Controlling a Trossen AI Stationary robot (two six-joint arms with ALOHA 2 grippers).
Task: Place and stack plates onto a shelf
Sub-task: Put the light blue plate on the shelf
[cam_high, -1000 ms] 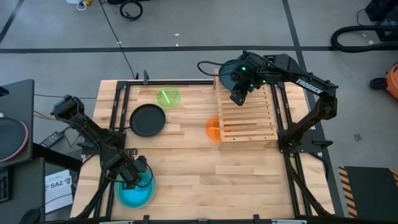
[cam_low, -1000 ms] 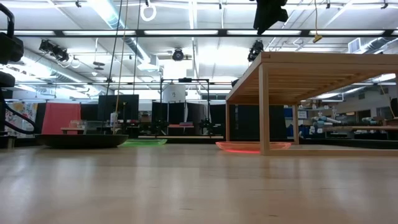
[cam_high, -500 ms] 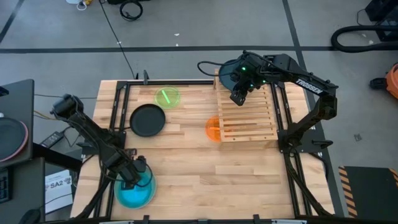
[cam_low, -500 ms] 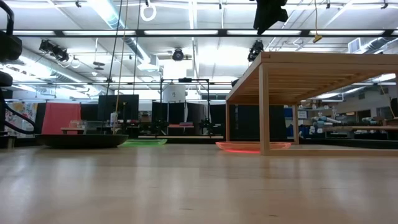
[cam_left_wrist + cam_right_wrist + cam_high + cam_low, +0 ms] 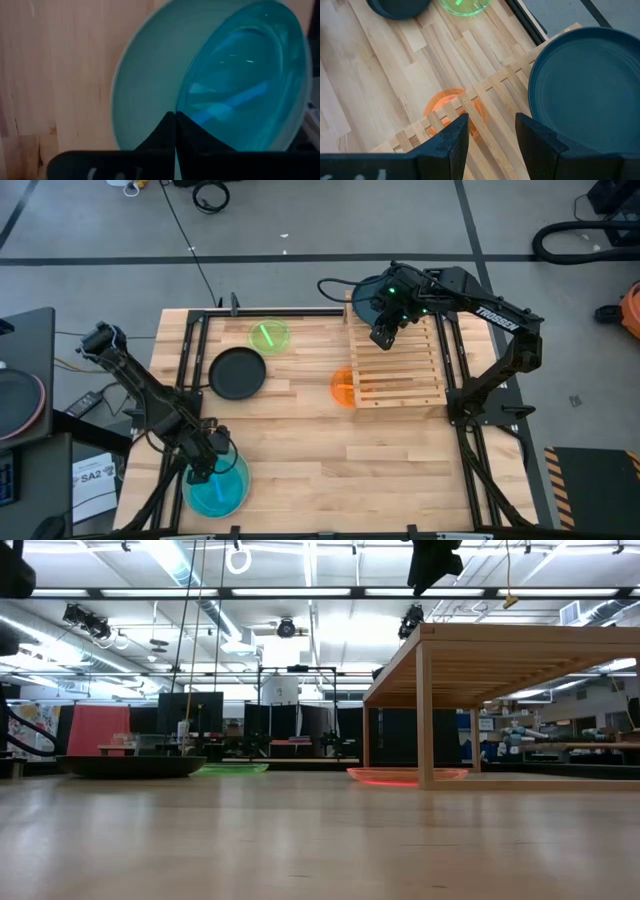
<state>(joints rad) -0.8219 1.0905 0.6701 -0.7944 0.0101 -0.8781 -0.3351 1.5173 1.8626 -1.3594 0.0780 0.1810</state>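
Left gripper [image 5: 203, 463] down at near-left corner of table [image 5: 300, 450], fingers [image 5: 165, 131] pinched together on rim of cyan plate [image 5: 222, 488]. In left wrist view cyan plate [image 5: 250, 85] tilted up off mint plate [image 5: 145, 80] beneath it; both stacked at that corner.

Right gripper [image 5: 382, 335] hanging over far end of shelf [image 5: 405, 375], fingers [image 5: 452, 135] spread apart, holding nothing. Dark teal plate [image 5: 368, 293] already on far end of shelf, just beside gripper; seen large in right wrist view [image 5: 590, 85], resting on slats [image 5: 495, 120].

Orange plate [image 5: 341, 387] on table, partly tucked under left edge of shelf; visible through slats in wrist view [image 5: 445, 107] and under shelf in low view [image 5: 400, 776].

Black plate [image 5: 238, 373] flat on table, left of centre. Green plate [image 5: 268, 336] just beyond it toward far edge, apart from black.

Low view: shelf [image 5: 520, 645] standing on leg, black plate [image 5: 130, 766] and green plate [image 5: 232, 769] at left, right gripper [image 5: 430, 565] dark above shelf top.
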